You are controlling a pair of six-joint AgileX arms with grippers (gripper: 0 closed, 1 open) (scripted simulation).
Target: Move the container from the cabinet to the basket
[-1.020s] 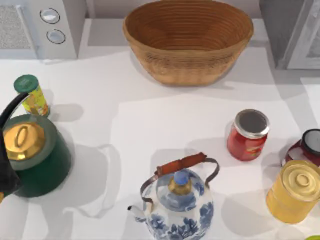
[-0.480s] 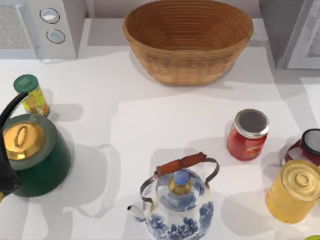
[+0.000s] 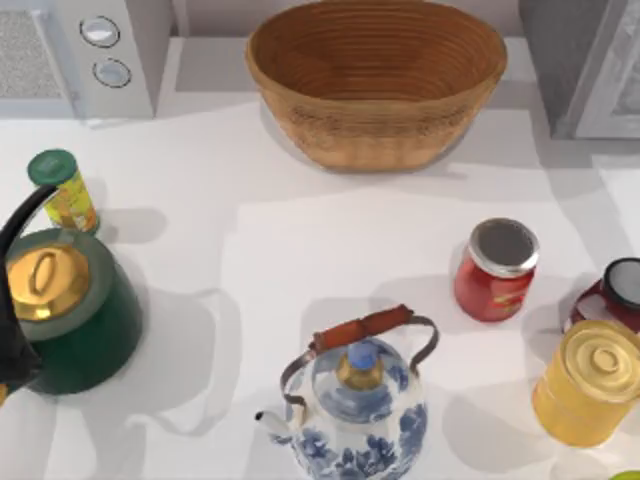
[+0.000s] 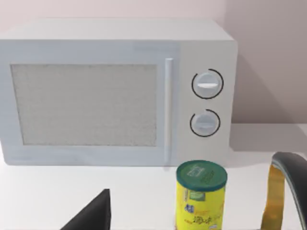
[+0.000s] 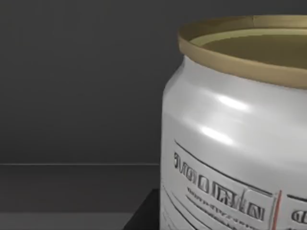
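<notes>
The container [image 5: 235,129], a pale jar with a dull gold lid, stands upright against the cabinet's [image 3: 585,65] dark interior, close before the right wrist camera. The basket [image 3: 376,80] sits on the white table [image 3: 280,250], left of the cabinet at the table's far edge. Whether the right claw is spread or pinching cannot be told. The left claw's state cannot be told either; its camera faces a microwave [image 4: 115,91].

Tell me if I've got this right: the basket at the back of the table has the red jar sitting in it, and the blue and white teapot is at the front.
Not quite. The basket holds nothing; the red jar stands on the table, nearer the front and to the right, as the top view shows. The teapot is at the front, as you said.
</notes>
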